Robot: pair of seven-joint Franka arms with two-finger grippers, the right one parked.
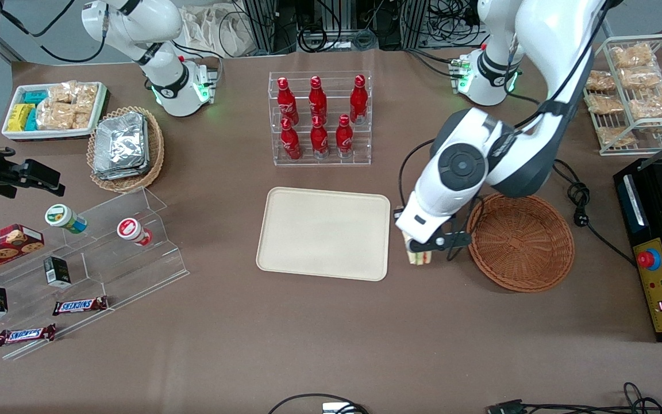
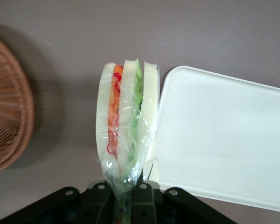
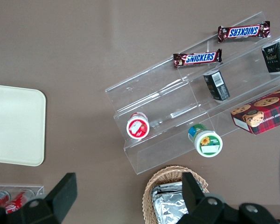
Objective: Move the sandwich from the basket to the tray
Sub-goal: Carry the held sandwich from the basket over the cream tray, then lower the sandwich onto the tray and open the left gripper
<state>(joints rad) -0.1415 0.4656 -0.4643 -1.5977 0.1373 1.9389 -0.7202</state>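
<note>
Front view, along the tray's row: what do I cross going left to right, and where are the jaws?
Tray → sandwich, held in the gripper with jaws shut on it between tray and basket → basket.

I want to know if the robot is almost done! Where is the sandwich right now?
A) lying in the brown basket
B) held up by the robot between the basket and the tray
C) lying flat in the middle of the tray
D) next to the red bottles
B: the end effector grips the wrapped sandwich over bare table, between the wicker basket and the tray.
</note>
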